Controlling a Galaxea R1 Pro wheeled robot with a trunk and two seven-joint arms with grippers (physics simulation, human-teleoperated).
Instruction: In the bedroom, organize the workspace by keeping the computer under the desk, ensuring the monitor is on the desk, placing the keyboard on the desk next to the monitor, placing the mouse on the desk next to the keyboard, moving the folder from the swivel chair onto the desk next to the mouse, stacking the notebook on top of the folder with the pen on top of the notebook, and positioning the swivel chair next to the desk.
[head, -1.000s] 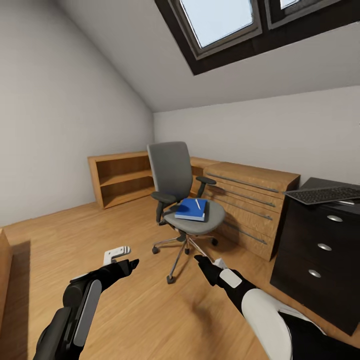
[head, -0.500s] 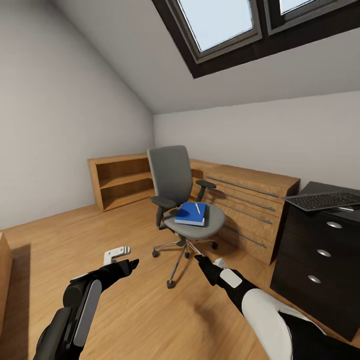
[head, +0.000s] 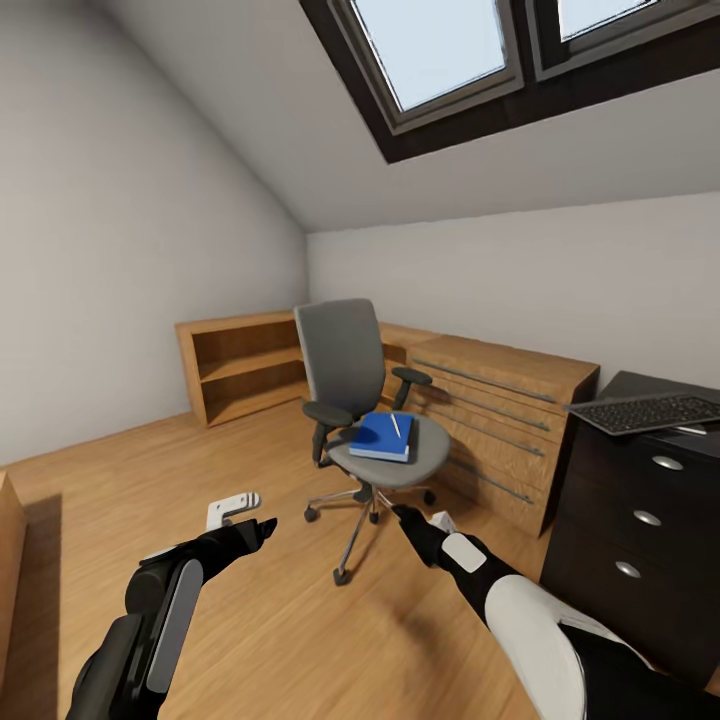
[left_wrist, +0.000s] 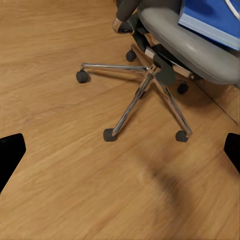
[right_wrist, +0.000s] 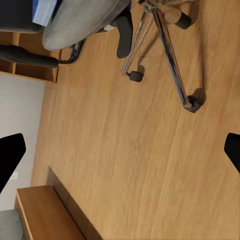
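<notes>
Facing the swivel chair (head: 365, 400), both empty claws, left (head: 262, 528) and right (head: 408, 520), hang spread above the floor. Its seat carries the blue folder (head: 381, 437) and white pen (head: 395, 424); the notebook is indistinct. The keyboard (head: 650, 411) is cropped at the desk (head: 640, 500) edge.
</notes>
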